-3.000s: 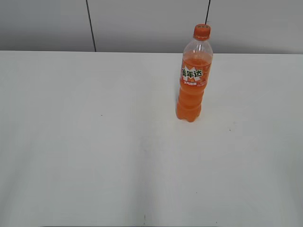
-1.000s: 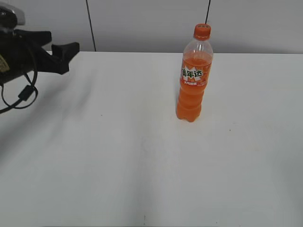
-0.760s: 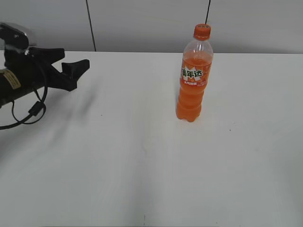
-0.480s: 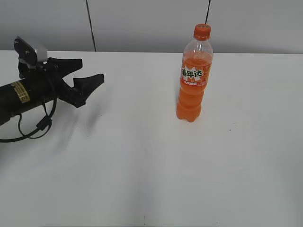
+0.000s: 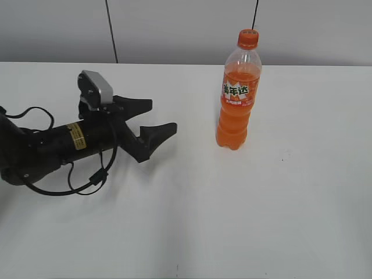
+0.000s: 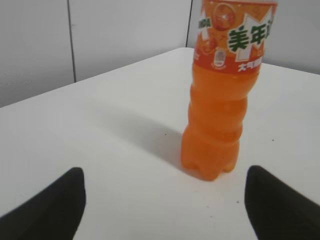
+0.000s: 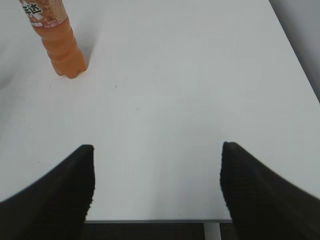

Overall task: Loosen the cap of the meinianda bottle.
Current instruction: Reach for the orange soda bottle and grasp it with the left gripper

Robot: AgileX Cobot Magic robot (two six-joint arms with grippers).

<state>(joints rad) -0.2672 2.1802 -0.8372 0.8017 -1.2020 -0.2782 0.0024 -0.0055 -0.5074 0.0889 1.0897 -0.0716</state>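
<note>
Meinianda bottle [image 5: 237, 93] upright on white bench [image 5: 186, 221], toward far edge and right of centre, label facing camera. Cap [image 5: 247, 39] seated on neck, orange, untouched. Left gripper [image 5: 152, 119] low over bench left of centre, pointed at bottle, jaws spread wide, nothing held; well apart from bottle. Left wrist view: both fingertips [image 6: 50, 205] dark at lower corners, bottle's lower body [image 6: 220, 115] right of middle between them, farther off. Right gripper [image 7: 157, 152] outside exterior view; right wrist view showed jaws wide apart, empty, above near right part of bench, bottle [image 7: 56, 37] far off at top left.
</note>
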